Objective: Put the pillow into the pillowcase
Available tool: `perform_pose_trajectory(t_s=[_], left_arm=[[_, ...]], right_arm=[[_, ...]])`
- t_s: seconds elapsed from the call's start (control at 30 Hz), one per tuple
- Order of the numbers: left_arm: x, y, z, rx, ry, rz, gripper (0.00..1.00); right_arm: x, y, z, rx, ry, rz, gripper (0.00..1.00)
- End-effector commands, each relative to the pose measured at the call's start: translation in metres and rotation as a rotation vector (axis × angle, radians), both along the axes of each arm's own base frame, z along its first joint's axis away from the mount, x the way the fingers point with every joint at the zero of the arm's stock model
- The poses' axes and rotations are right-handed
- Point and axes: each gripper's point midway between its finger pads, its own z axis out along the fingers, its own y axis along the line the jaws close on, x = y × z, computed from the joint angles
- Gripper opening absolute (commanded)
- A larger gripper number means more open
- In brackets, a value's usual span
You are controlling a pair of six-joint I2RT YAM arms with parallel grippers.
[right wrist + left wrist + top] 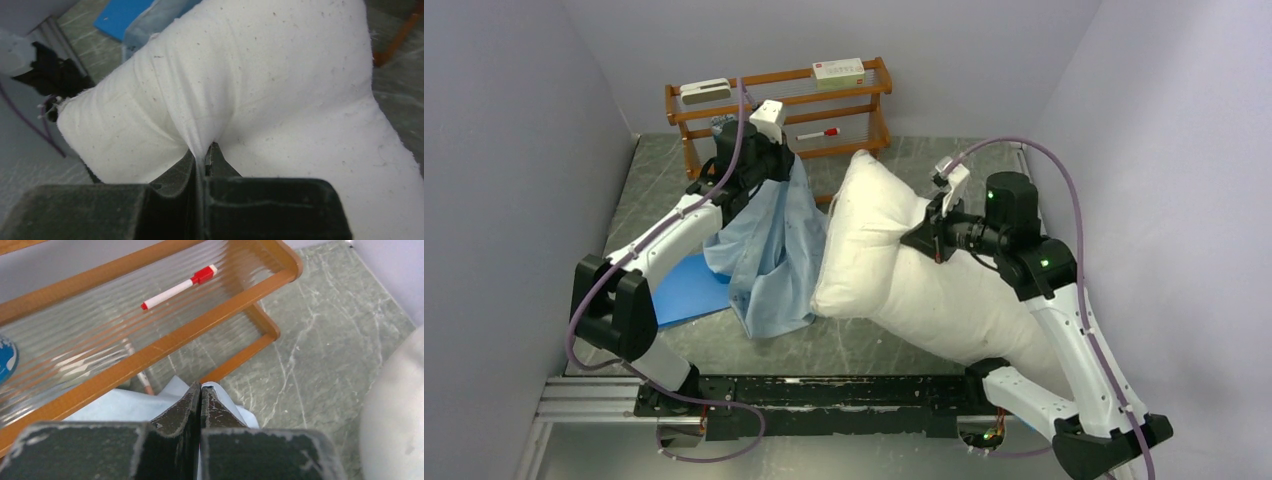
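The white pillow (894,265) lies bent across the table's middle and right, one end raised. My right gripper (921,238) is shut on a pinch of its cover, which shows in the right wrist view (260,75) with the fabric pulled between the fingers (217,162). The light blue pillowcase (769,245) hangs from my left gripper (782,158), which is shut on its top edge high near the rack. In the left wrist view the blue cloth (125,405) shows beneath and around the closed gripper (200,386). The pillowcase hangs just left of the pillow, touching it.
A wooden rack (779,100) stands at the back with a red-capped marker (817,133), a white box (838,71) and a pale case (705,90). A flat bright-blue sheet (686,290) lies under the left arm. Grey walls close in on both sides.
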Motion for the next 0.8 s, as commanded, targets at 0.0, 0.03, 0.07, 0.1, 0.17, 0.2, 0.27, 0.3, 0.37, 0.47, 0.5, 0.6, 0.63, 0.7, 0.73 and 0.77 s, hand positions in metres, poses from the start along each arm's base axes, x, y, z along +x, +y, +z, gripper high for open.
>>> perform_pose_trajectory(t_s=[0.0,0.03,0.07,0.1,0.17,0.2,0.27,0.3,0.37,0.47,0.5,0.6,0.63,0.7,0.73,0.77], left_arm=[[0.0,-0.011,0.021,-0.086,0.018,-0.037,0.05],[0.002,-0.011,0.023,-0.088,0.015,-0.035,0.05],[0.003,-0.011,0.025,-0.087,0.01,-0.032,0.05],[0.002,-0.011,0.02,-0.075,0.031,-0.033,0.05],[0.001,-0.013,0.015,-0.057,0.053,-0.051,0.05],[0.0,-0.014,0.013,-0.051,0.061,-0.064,0.05],[-0.002,-0.016,0.01,-0.042,0.078,-0.082,0.05],[-0.004,-0.017,0.009,-0.036,0.087,-0.091,0.05],[-0.01,-0.017,0.009,-0.019,0.099,-0.118,0.05],[-0.025,-0.017,0.009,0.006,0.121,-0.165,0.05],[-0.031,-0.016,0.009,0.026,0.12,-0.184,0.05],[-0.044,-0.002,0.004,0.093,0.14,-0.172,0.05],[-0.047,0.005,0.003,0.114,0.148,-0.15,0.05],[-0.052,0.015,0.007,0.13,0.163,-0.111,0.05],[-0.057,0.015,0.012,0.12,0.168,-0.116,0.05],[-0.065,0.012,0.017,0.104,0.175,-0.144,0.05]], right_arm=[[-0.027,0.042,0.021,0.137,0.004,0.196,0.0],[-0.034,0.053,0.019,0.142,0.016,0.228,0.0],[-0.042,0.066,0.015,0.134,0.028,0.262,0.0],[-0.051,0.079,0.012,0.128,0.034,0.303,0.0],[-0.074,0.106,0.009,0.131,0.056,0.397,0.0],[-0.084,0.118,0.009,0.144,0.069,0.441,0.0],[-0.099,0.137,0.013,0.188,0.089,0.504,0.0],[-0.102,0.144,0.013,0.199,0.094,0.517,0.0],[-0.102,0.154,0.005,0.195,0.1,0.514,0.0],[-0.079,0.163,-0.017,0.149,0.134,0.395,0.0],[-0.07,0.163,-0.022,0.134,0.137,0.344,0.0],[-0.047,0.151,-0.033,0.087,0.12,0.189,0.0],[-0.041,0.144,-0.036,0.064,0.109,0.138,0.0],[-0.03,0.126,-0.044,0.018,0.087,0.033,0.0],[-0.024,0.116,-0.049,-0.007,0.071,-0.018,0.0],[-0.017,0.104,-0.054,-0.036,0.047,-0.081,0.0]])
